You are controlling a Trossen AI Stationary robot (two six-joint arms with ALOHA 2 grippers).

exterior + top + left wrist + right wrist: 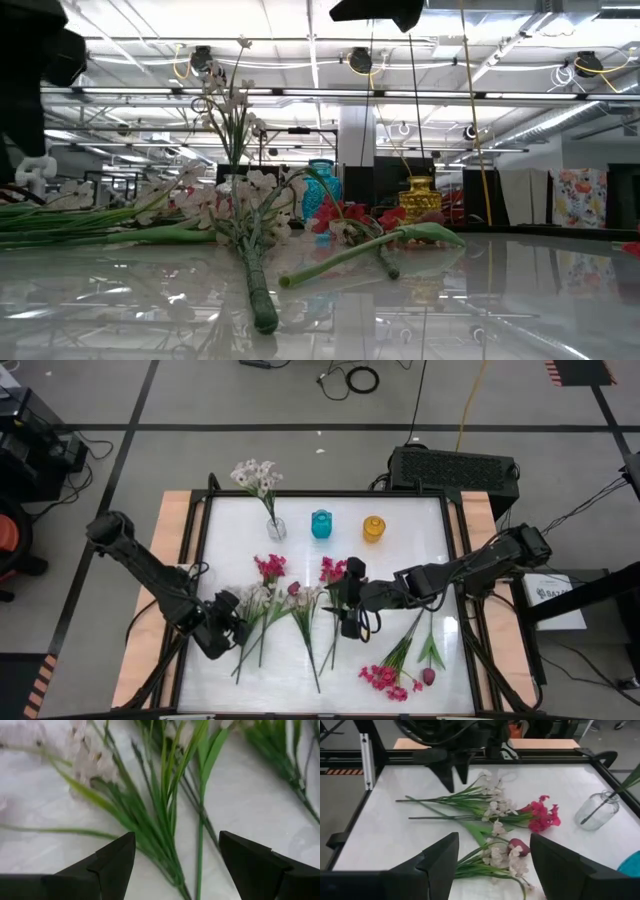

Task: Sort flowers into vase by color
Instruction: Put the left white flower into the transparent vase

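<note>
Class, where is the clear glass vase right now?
In the high view the clear glass vase stands near the table's far edge, left of the blue vase, with white flowers in it.

Three vases (pixel 321 525) in a row behind loose flowers (pixel 275 600) on table (pixel 400 510), one vase holding a sprig (pixel 257 478)

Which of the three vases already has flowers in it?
The clear glass vase, leftmost in the row, holding a white sprig. The teal vase and yellow vase stand empty.

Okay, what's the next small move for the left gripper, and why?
Probably lower the left gripper and close on the green stems between its open fingers. One white sprig already stands in the clear vase; the rest lie flat.
</note>
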